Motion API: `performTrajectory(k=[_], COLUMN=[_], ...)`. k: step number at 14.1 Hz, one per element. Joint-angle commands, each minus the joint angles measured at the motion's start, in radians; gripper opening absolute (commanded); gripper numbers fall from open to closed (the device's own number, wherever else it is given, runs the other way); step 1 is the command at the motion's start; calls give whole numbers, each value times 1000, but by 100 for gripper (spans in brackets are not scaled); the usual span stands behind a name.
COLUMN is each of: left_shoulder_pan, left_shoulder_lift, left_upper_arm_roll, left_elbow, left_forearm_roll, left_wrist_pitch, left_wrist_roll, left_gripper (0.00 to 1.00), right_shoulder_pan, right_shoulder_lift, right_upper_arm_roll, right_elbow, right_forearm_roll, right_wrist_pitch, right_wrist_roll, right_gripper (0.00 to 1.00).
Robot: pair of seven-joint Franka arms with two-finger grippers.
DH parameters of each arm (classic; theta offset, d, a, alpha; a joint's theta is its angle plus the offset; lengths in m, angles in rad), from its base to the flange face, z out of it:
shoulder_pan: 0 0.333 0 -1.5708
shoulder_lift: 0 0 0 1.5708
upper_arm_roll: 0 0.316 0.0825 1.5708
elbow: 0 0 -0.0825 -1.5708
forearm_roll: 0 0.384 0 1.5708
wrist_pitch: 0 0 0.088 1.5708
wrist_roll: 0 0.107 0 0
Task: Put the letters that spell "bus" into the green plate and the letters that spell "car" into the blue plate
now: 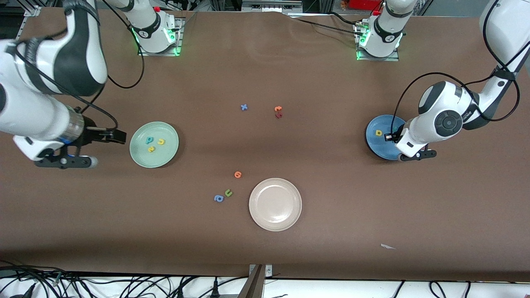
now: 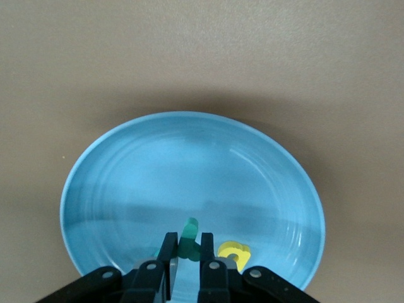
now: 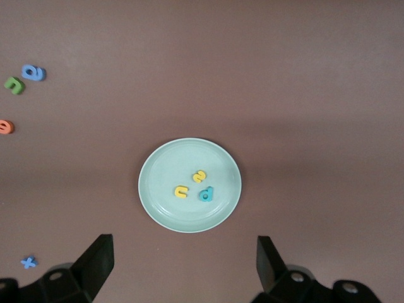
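Over the blue plate (image 2: 189, 164) hangs my left gripper (image 2: 187, 252), its fingers (image 2: 167, 249) pinched tight on a small teal letter (image 2: 188, 240), held just above the plate floor; I cannot tell whether it is the c or the r. Beside it on the plate lies the yellow a (image 2: 235, 255), which the front view also shows on the plate (image 1: 379, 133); a second teal shape may lie under the fingers, but they hide it. My judgement: the step in hand is the delivery of a "car" letter, late in the task. The next move calls for parting the fingers so the letter drops inside the rim, clear of the a, then lifting straight up so the foam does not cling to a pad. My right gripper (image 3: 183, 262) is moving, fingers spread wide and holding nothing, over bare table beside the green plate (image 1: 138, 155), at the right arm's end of the table. On that plate rest the teal b (image 1: 149, 140), the yellow u (image 1: 160, 142) and the yellow s (image 1: 151, 149), close together, so "bus" looks done. Between the two plates, untouched on the table, lie the white plate (image 1: 290, 221), the blue x (image 1: 244, 107), the orange letters (image 1: 278, 109), another orange one (image 1: 237, 174), the green u (image 1: 228, 193) and the blue a (image 1: 218, 198).
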Motion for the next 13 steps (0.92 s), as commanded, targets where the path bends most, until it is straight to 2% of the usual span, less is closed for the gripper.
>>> performTrajectory(k=[1, 2, 3, 4, 6, 7, 9, 11, 13], left_shoulder_pan=[2, 2, 2, 2, -4, -10, -21, -21, -22], left_shoulder_lift=[8, 6, 3, 2, 0, -1, 0, -1, -1], left_upper_arm_roll=[-5, -5, -5, -7, -14, -19, -57, -93, -102], left_elbow=[7, 8, 10, 26, 71, 107, 190, 259, 356], left_forearm_roll=[25, 25, 25, 25, 20, 11, 8, -19, -82], left_wrist_pitch=[8, 8, 6, -1, -32, -79, -206, -288, -381], left_wrist_roll=[10, 10, 12, 12, 10, 10, 12, 28, 67], left_gripper=[24, 61, 79, 88, 99, 99, 99, 99, 99], right_shoulder_pan=[-8, -7, 0, -6, -43, -78, -172, -270, -380], right_shoulder_lift=[16, 6, -1, -7, -67, -80, -117, -172, -232], right_upper_arm_roll=[-46, -59, -70, -63, -17, 29, 173, 349, 460], right_elbow=[75, 75, 76, 78, 30, 12, -17, -72, -175], right_forearm_roll=[38, 40, 39, 35, 34, 28, -26, -145, -152], right_wrist_pitch=[-68, -91, -143, -151, -133, -127, -89, -40, 32], right_wrist_roll=[-14, -18, -18, -17, -12, -11, -3, 14, 29], right_gripper=[100, 100, 100, 100, 100, 100, 100, 100, 100])
